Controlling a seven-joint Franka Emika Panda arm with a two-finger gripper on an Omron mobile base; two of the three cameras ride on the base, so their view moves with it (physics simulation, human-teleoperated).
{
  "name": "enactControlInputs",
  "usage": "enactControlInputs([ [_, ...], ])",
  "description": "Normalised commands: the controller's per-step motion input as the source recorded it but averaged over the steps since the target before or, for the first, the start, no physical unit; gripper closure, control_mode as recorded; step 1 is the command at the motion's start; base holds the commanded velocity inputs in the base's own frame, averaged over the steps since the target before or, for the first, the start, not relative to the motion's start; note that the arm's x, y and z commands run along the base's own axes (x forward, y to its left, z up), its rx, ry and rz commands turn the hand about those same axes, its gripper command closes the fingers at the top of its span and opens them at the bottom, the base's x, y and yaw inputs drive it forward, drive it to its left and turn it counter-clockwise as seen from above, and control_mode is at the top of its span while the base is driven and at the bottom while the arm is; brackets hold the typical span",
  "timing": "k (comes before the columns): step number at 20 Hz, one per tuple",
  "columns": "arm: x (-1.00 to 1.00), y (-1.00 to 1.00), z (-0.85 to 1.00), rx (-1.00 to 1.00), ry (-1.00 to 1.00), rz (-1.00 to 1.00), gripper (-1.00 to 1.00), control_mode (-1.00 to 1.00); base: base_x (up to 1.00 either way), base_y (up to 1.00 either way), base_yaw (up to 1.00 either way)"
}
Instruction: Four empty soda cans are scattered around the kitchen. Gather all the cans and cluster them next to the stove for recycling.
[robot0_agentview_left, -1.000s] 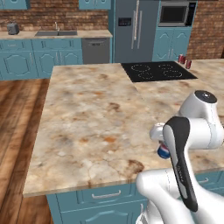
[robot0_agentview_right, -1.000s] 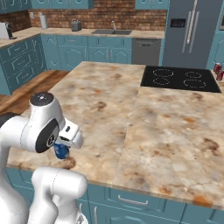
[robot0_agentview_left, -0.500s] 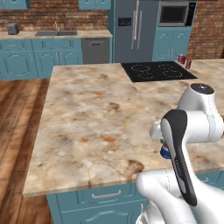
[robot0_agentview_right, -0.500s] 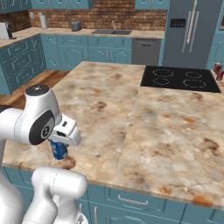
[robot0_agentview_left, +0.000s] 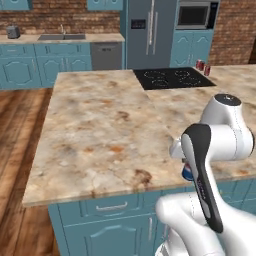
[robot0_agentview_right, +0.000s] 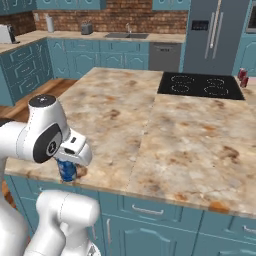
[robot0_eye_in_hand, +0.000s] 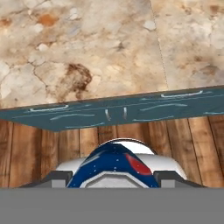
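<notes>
One blue soda can (robot0_agentview_right: 66, 171), a small cylinder with a red mark on its side, hangs clasped in the gripper (robot0_agentview_right: 67, 165) just off the near edge of the island counter (robot0_agentview_right: 165, 130); in the hand view the can (robot0_eye_in_hand: 116, 164) sits between the two dark finger tips, its rounded blue and white body pressed close to the lens, so the fingers are closed around it, though the tips themselves are mostly cut off by the bottom of that view. In the left base view the can (robot0_agentview_left: 187, 172) is little more than a blue sliver with a red fleck, the rest hidden behind the white arm. The counter is a broad slab of mottled beige and rust stone with a polished look, split by a straight seam, and it rests on teal cabinets (robot0_agentview_right: 150, 225) with thin metal handles. Below lies a wooden plank floor (robot0_eye_in_hand: 43, 148). At the far side of the island the stove (robot0_agentview_right: 200, 85) is a flat black glass rectangle with thin white burner rings, and just beside its right edge stand two red cans (robot0_agentview_right: 243, 77), tiny and hard to tell apart. A red brick wall (robot0_agentview_right: 125, 17) backs the far counter, where a sink (robot0_agentview_right: 122, 35) is dimly seen
</notes>
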Motion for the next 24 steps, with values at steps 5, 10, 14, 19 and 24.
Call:
enactControlInputs([
  [5, 0.00, 0.00, 0.00, 0.00, 0.00, 0.00, 1.00, 1.00, -0.87, -1.00, -0.01],
  [10, 0.00, 0.00, 0.00, 0.00, 0.00, 0.00, 1.00, 1.00, -0.64, -0.30, -0.09],
  [14, 0.00, 0.00, 0.00, 0.00, 0.00, 0.00, 1.00, 1.00, -0.18, 0.98, -0.02],
  [19, 0.00, 0.00, 0.00, 0.00, 0.00, 0.00, 1.00, 1.00, 0.09, 1.00, 0.00],
  [24, 0.00, 0.00, 0.00, 0.00, 0.00, 0.00, 1.00, 1.00, 0.25, 1.00, 0.02],
])
